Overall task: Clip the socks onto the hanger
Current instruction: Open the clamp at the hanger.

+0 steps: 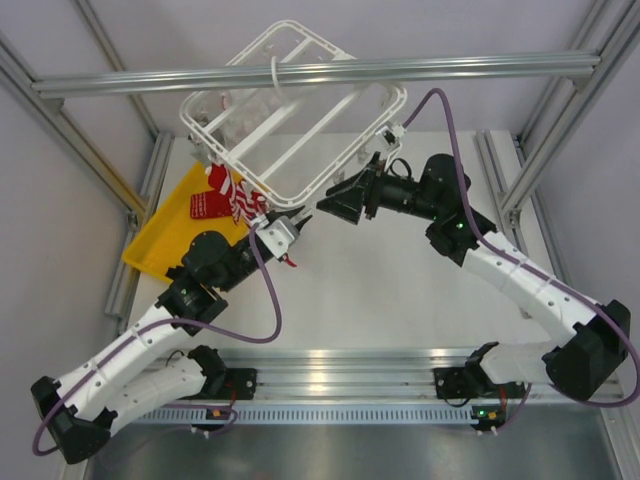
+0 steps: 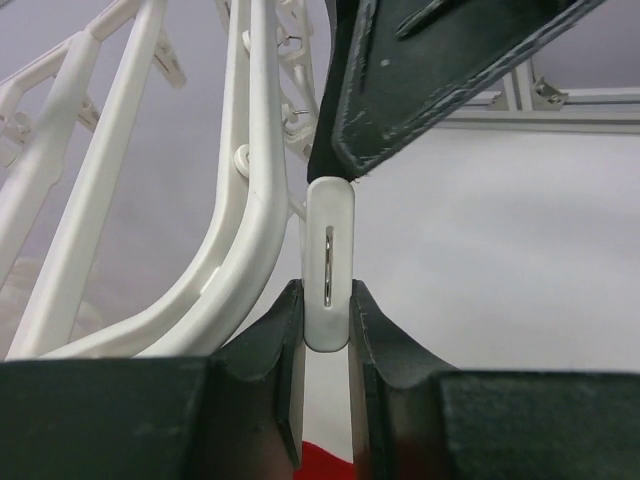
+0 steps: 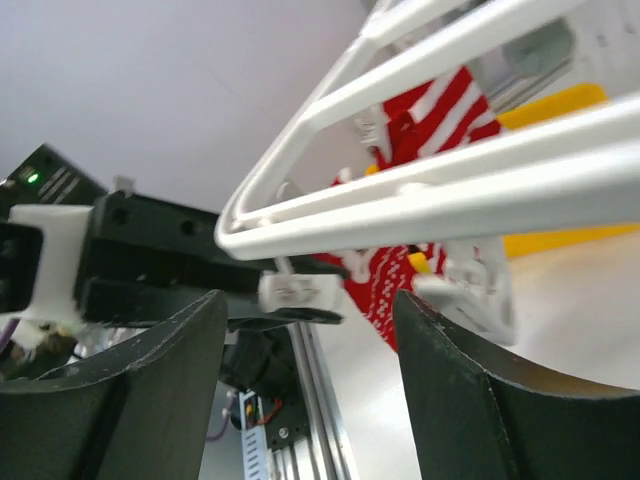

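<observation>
Two sets of fingers at the hanger. Left fingers narrow, pinching a white clip by its near end; right fingers wide, empty, beneath the rim. Socks hanging beyond the right fingers. Risks losing the clip from so shallow a pinch.

Socks at hanger left edge, over tray
</observation>
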You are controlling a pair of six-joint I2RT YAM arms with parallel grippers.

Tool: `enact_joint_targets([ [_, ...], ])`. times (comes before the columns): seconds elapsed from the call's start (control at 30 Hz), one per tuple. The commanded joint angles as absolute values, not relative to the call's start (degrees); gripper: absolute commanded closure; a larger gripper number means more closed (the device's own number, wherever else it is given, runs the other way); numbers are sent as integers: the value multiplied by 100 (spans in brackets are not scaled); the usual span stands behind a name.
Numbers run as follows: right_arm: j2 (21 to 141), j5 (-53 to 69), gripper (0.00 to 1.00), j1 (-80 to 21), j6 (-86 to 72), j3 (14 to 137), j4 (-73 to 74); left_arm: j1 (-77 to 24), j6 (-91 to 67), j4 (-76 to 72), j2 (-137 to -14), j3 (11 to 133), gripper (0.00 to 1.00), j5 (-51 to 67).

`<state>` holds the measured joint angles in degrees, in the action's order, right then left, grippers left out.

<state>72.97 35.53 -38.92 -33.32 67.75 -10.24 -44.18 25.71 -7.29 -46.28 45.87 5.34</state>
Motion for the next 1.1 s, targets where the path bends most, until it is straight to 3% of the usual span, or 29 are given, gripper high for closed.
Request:
enact_joint_targets([
  [0.0, 7260, 3278, 33, -3622, -3849, 6645, -1274, -4482, 2312, -1063, -4570, 4834, 100, 764],
  [0.23, 7435, 3594, 32, -3621, -4349, 6636, -1687, -4482, 2197, -1072, -4570, 4869, 100, 861],
  [0.4, 7418, 3849, 26, -3630, -4746, 6425, -2302, -4482, 2197, -1072, -4614, 4869, 100, 826],
  [1.07, 7242, 4184, 28, -3639, -5203, 6530, -2821, -4482, 2109, -1063, -4641, 4764, 100, 879],
])
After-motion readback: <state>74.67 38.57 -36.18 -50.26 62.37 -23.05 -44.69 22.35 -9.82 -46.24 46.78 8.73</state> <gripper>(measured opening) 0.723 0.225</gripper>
